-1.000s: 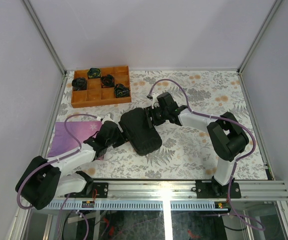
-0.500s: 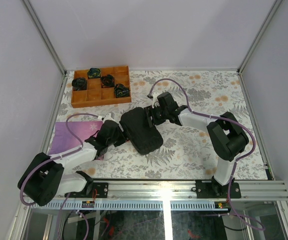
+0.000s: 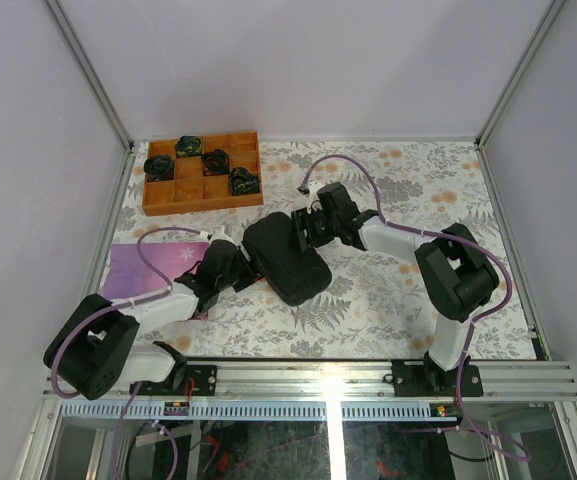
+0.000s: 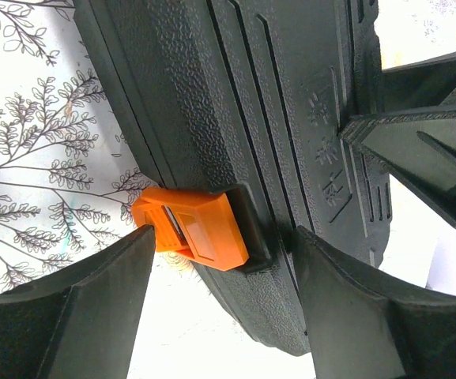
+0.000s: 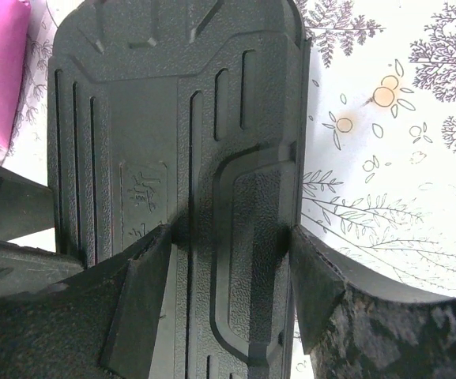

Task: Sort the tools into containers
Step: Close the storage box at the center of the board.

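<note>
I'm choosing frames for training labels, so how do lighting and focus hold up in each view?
Top view: evenly lit, with one glare patch on the front rail. Left wrist: latch and case are sharp, the cloth at the bottom is washed out white, and the near fingers are soft. Right wrist: the case ribs are crisp, one finger looks grainy, and the cloth is bright but readable.

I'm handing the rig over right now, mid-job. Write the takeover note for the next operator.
Left gripper: closed across the tool case at its orange latch.
Right gripper: closed on the opposite edge.
The tool case is shut, mid-table, between both arms.
Wooden tray: far left, holding dark items too small to identify.
Done: no loose tools show on the table.
Left: contents hidden; confirm them, and that the latch is fastened.
</note>
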You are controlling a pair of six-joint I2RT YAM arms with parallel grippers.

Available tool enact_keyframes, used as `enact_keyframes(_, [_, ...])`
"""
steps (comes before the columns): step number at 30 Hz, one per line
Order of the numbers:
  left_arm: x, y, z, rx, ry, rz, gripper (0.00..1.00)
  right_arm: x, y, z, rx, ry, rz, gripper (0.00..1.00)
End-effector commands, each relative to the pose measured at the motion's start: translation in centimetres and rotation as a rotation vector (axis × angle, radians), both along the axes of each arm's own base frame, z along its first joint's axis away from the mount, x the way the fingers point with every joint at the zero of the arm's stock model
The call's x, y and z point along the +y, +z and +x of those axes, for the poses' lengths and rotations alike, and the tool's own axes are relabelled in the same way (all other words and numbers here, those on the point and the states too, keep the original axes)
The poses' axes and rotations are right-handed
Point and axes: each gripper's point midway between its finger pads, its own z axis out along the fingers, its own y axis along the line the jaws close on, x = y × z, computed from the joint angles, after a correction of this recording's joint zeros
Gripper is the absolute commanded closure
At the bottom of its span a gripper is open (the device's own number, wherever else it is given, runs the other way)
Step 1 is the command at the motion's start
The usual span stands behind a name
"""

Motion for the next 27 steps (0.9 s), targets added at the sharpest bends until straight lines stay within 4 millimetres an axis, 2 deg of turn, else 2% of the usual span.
enact_keyframes(1, [1.1, -3.7, -1.1, 0.082, 0.022, 0.077, 0.32, -3.5, -8.4, -9.3, 0.35, 0.085, -0.222, 0.38])
enact_keyframes(14, [1.1, -4.6, -1.0, 0.102, 0.039, 0.074, 0.31, -3.1, -8.1, -10.5, 0.372, 0.093, -0.186, 0.38])
enact_keyframes(27, [0.9, -5.6, -0.7, 0.116, 0.067, 0.028, 0.25, -2.7, -7.9, -12.1, 0.401, 0.1, -0.157, 0.38])
